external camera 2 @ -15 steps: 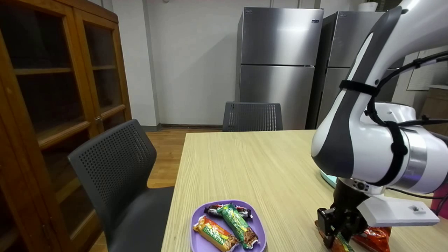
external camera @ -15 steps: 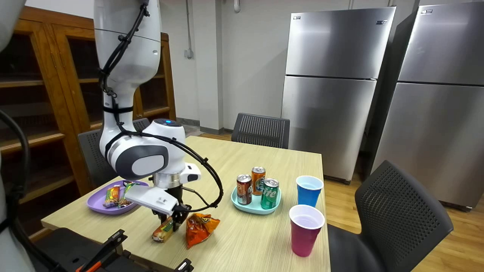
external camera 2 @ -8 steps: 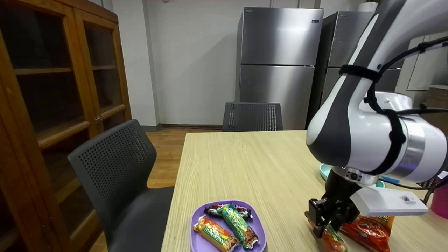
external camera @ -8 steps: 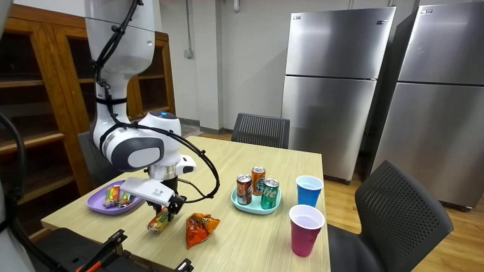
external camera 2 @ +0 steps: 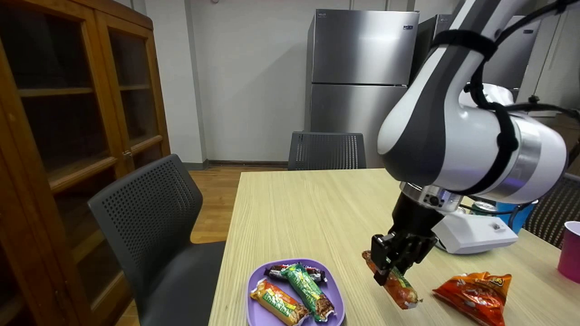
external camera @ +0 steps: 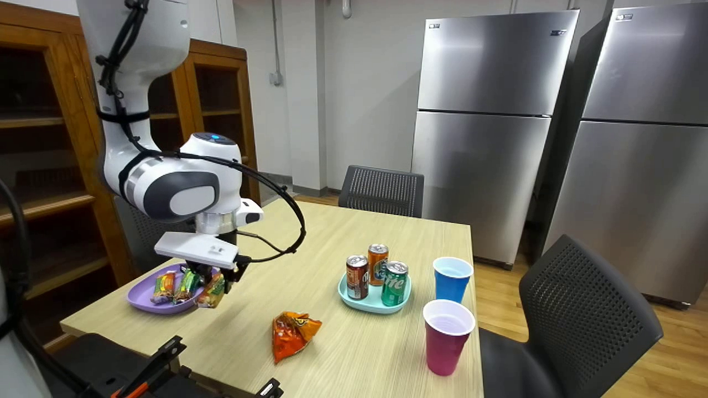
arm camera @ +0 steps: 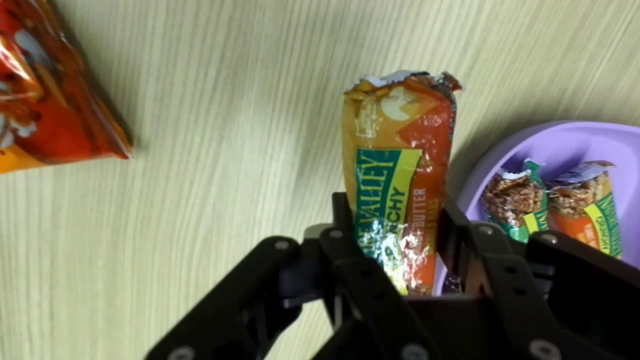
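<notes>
My gripper (arm camera: pixel 395 212) is shut on an orange and red granola bar (arm camera: pixel 387 120), a finger against each long side. The bar hangs above the table, its end sticking out past the fingertips. In an exterior view the same bar (external camera 2: pixel 401 290) slants downward. A purple plate (arm camera: pixel 575 128) lies close beside the held bar in the wrist view, partly hidden by the gripper. On that plate (external camera 2: pixel 334 294) are a green bar (external camera 2: pixel 308 292), an orange bar (external camera 2: pixel 278 301) and a dark-wrapped bar (external camera 2: pixel 294 273). An orange-red snack bag (external camera: pixel 293 334) rests on the table.
A teal tray (external camera: pixel 345 297) carries three cans, brown, orange and green. Nearby stand a blue cup (external camera: pixel 451 282) and a pink cup (external camera: pixel 448 342) by the table's edge. Chairs surround the table (external camera 2: pixel 312 213); a wooden cabinet (external camera 2: pixel 131 149) stands behind one chair.
My gripper has lifted the bar off the table and carried it toward the purple plate, away from the snack bag. The bag, plate, tray and cups have stayed put.
</notes>
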`<state>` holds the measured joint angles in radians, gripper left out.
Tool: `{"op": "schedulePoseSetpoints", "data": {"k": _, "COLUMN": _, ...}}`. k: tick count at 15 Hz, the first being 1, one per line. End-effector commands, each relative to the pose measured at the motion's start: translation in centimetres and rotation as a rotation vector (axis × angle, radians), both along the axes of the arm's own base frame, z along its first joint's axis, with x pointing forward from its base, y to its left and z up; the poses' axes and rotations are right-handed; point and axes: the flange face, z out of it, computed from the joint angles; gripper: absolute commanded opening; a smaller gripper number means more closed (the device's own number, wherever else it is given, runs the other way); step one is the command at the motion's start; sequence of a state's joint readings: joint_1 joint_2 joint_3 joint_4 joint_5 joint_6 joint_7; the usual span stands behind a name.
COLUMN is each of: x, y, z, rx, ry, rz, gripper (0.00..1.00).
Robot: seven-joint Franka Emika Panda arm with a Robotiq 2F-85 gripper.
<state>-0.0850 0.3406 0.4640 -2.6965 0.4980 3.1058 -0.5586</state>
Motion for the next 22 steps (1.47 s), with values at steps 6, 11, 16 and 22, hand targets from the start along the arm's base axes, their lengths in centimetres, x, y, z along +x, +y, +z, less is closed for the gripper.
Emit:
{"op": "schedulePoseSetpoints", "data": {"k": 6, "x": -0.6, "y": 7.8, "z": 2.5, "rx": 0.036, "ry": -0.047, "rz": 0.308, "gripper": 0.17}}
{"op": "schedulePoseSetpoints", "data": {"k": 11, "x": -0.3, "y": 11.6, "z": 2.4, "rx": 0.073, "ry": -0.046, "rz": 0.367, "gripper": 0.17}}
{"op": "schedulePoseSetpoints", "data": {"k": 16, "x": 0.4, "y": 14.1, "z": 1.4, "rx": 0.084, "ry": -0.039, "rz": 0.403, "gripper": 0.17}}
{"op": "schedulePoseSetpoints", "data": {"k": 22, "x": 1.4, "y": 16.5, "z": -0.6, "rx": 0.097, "ry": -0.036, "rz": 0.392, "gripper": 0.17}}
